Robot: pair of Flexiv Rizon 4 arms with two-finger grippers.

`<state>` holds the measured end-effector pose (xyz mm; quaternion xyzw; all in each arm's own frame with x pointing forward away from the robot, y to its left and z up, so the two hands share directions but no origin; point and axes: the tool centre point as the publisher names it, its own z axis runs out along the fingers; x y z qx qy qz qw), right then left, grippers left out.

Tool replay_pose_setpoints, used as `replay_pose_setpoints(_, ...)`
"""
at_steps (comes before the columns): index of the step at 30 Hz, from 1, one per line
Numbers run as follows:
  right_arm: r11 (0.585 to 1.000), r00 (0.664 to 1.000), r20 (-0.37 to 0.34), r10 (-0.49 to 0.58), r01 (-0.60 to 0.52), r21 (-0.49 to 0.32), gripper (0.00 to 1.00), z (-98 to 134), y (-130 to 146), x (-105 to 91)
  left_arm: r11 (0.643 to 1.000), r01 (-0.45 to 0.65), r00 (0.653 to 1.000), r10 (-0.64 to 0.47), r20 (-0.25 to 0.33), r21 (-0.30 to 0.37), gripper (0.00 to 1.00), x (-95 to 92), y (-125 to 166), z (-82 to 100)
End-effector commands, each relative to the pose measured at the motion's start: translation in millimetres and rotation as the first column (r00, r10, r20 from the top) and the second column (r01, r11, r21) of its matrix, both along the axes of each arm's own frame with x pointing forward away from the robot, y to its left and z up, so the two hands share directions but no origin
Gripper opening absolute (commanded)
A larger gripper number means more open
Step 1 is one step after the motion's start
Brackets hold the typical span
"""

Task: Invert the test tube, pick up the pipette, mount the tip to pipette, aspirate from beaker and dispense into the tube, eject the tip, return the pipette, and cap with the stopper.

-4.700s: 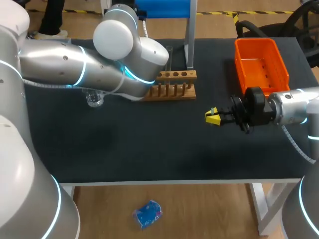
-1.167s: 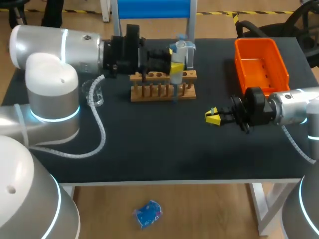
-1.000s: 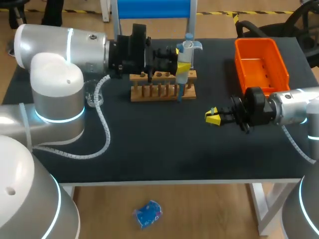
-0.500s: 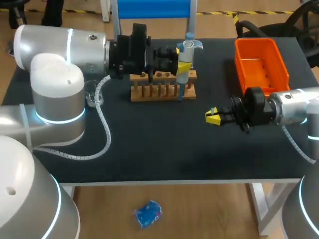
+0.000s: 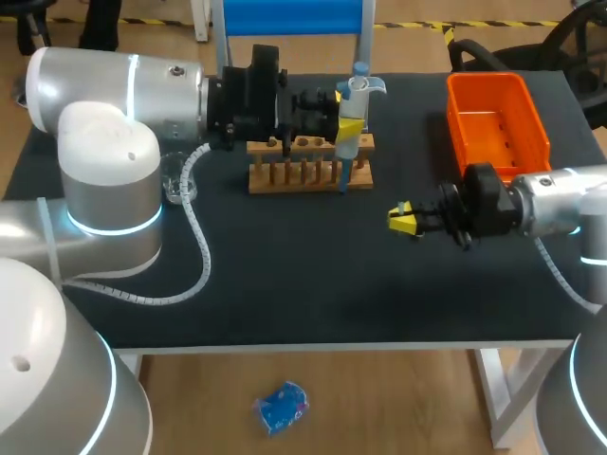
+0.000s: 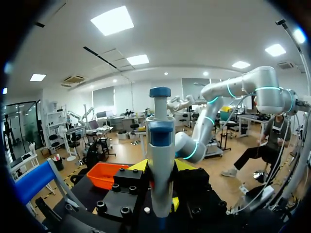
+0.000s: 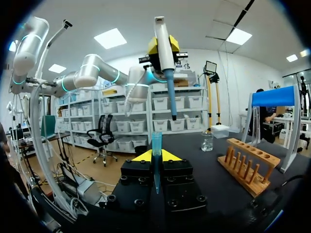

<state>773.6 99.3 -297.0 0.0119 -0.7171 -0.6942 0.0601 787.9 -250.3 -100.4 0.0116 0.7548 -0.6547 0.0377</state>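
1. Our left gripper [image 5: 345, 119] is in the upper middle of the head view. It is clamped on the pipette [image 5: 358, 92], which stands upright with its blue plunger on top.
2. The pipette's lower end is at the right end of the wooden rack [image 5: 310, 163].
3. In the left wrist view the pipette's white body fills the gap between our 2 yellow fingers, which press it from both sides.
4. Our right gripper [image 5: 402, 220] is right of centre in the head view, over the bare black table [image 5: 285, 284] and well apart from the rack.
5. Its fingers are narrow and pinch a blue pipette tip [image 7: 156, 145], whose wide end is toward the pipette.
6. From the right wrist view, the pipette hangs ahead of the tip and apart from it.
7. The glass beaker [image 5: 177, 186] stands left of the rack, beside our left arm's cable.
8. An orange bin [image 5: 498, 123] sits at the upper right of the head view.
9. We cannot tell whether a test tube is in the rack.
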Motion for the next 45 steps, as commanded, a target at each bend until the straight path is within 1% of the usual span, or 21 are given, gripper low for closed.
replay_pose_setpoints(1,1.0,1.0,0.004,-0.002,0.002,-0.002,0.0,-13,23,15.9,1.0,-0.002,1.0,0.002,0.002,-0.004,0.0,-0.8,0,-0.5)
replay_pose_setpoints(6,1.0,1.0,0.004,-0.013,0.013,0.007,0.0,-26,44,26.1,1.0,-0.002,1.0,0.002,0.002,-0.004,0.0,-0.8,0,-0.5)
replay_pose_setpoints(7,1.0,1.0,0.003,-0.011,0.011,0.02,0.0,-27,48,27.4,1.0,-0.002,1.0,0.002,0.002,-0.004,0.0,-0.8,0,-0.5)
replay_pose_setpoints(9,1.0,1.0,0.004,-0.009,0.009,0.024,0.0,-27,56,29.9,1.0,-0.002,1.0,0.002,0.002,-0.004,0.0,-0.8,0,-0.5)
replay_pose_setpoints(11,0.999,1.0,0.005,0.002,-0.002,0.044,0.0,-23,62,30.7,1.0,-0.002,1.0,0.002,0.002,-0.004,0.0,-0.8,0,-0.5)
replay_pose_setpoints(12,0.999,1.0,0.013,0.008,-0.009,0.043,0.0,-20,63,31.4,1.0,-0.002,1.0,0.002,0.002,-0.004,0.0,-0.8,0,-0.5)
replay_pose_setpoints(26,0.999,1.0,0.013,0.008,-0.009,0.043,0.0,-20,63,31.4,1.0,-0.002,1.0,0.002,0.002,-0.004,0.0,-0.8,0,-0.5)
replay_pose_setpoints(31,0.998,0.999,0.029,0.02,-0.021,0.055,0.0,-20,75,28.2,1.0,-0.002,1.0,0.002,0.002,-0.004,0.0,-0.8,0,-0.5)
replay_pose_setpoints(40,0.997,0.998,0.055,0.035,-0.039,0.064,0.0,-16,81,22.0,1.0,-0.002,1.0,0.002,0.002,-0.004,0.0,-0.8,0,-0.5)
replay_pose_setpoints(45,0.997,0.996,0.072,0.044,-0.049,0.066,0.0,-9,84,19.7,1.0,-0.002,1.0,0.002,0.002,-0.004,0.0,-0.8,0,-0.5)
